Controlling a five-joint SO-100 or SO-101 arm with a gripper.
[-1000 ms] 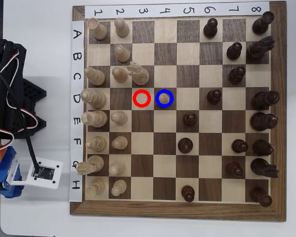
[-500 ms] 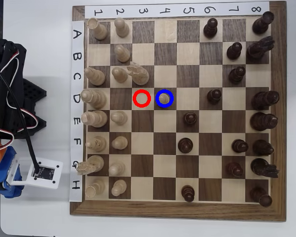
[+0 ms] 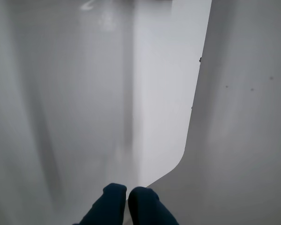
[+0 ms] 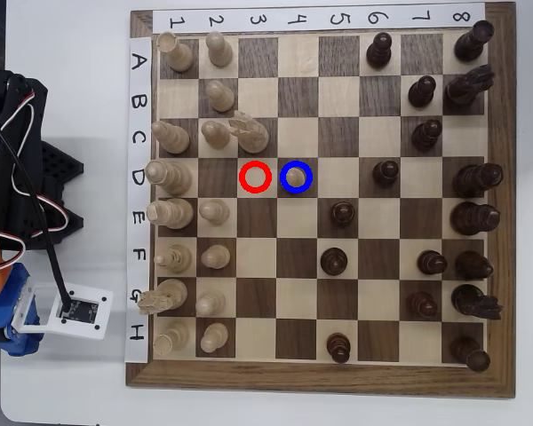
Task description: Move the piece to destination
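The piece [image 4: 296,177], a small pale pawn with a round head, stands upright inside the blue ring on the destination [image 4: 312,165], a dark square in row D, column 4. In the wrist view my gripper [image 3: 128,194] shows two dark blue fingertips [image 3: 111,199] pressed together with nothing between them, above bare white table. The overhead view has my arm [image 4: 13,204] folded at the left, off the board and far from the pawn.
A red ring [image 4: 242,177] marks the vacant light square left of the pawn. Pale pieces fill columns 1 and 2, including a knight [image 4: 249,131] near C3. Dark pieces [image 4: 342,213] stand right of the pawn. The wooden board rim [image 4: 320,383] lies beside white table.
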